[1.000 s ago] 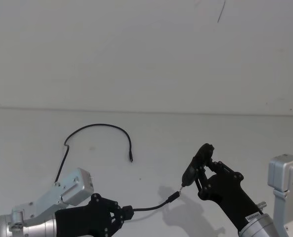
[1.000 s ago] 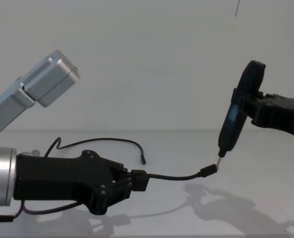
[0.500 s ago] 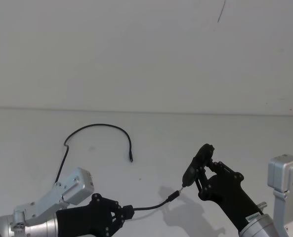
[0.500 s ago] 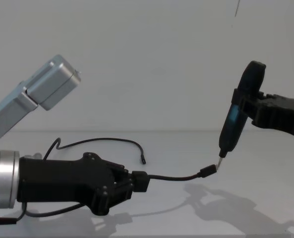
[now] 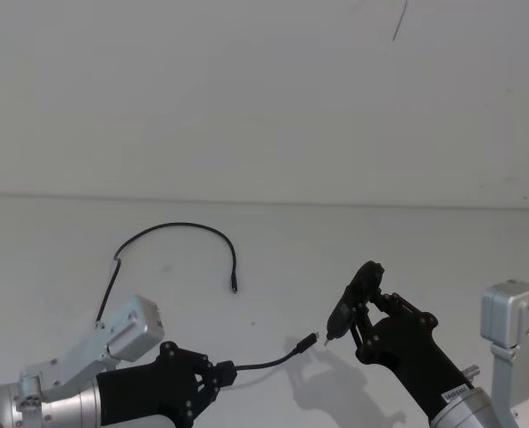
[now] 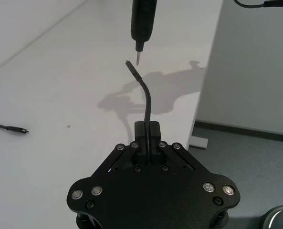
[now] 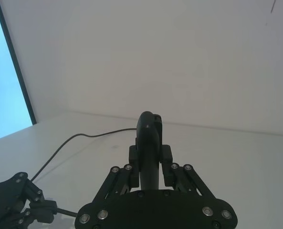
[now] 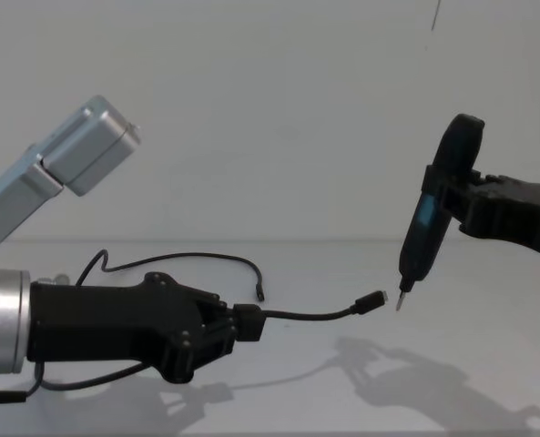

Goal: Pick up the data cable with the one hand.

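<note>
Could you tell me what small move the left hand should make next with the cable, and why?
Probably ease the left hand forward a touch: it is shut on the data cable, whose free plug hangs just short of the tip of the slim tool gripped by the right hand.

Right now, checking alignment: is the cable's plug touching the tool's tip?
No: in the chest view a gap separates the data cable plug from the tool tip.

both pincers clamped, raised, facing.
</note>
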You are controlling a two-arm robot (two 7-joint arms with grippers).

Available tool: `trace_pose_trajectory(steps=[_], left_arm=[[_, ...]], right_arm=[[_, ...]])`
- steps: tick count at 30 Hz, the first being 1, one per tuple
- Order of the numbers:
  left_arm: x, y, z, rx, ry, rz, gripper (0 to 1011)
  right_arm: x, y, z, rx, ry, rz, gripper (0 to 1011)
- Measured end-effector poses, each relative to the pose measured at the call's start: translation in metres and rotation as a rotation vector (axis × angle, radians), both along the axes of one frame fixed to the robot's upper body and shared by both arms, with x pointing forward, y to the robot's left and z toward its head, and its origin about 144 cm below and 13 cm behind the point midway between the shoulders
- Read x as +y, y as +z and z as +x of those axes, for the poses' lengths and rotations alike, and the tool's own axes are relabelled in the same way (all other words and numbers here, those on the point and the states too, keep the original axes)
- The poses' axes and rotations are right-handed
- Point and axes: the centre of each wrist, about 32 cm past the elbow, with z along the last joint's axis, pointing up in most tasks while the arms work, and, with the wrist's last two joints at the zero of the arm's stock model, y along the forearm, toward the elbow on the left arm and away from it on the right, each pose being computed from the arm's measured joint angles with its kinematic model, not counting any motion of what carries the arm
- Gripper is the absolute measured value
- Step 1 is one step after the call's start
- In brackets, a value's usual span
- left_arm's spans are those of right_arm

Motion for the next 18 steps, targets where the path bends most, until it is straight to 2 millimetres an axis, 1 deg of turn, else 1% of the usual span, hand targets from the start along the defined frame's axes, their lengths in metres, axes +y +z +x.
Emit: trace_pose_trajectory(steps=[18], left_arm=[[0.0016, 0.0002, 0.001, -0.003, 0.007, -0.002, 50]], right_arm=[[0.0002, 0.0, -0.0002, 0.001, 0.004, -0.001, 269]])
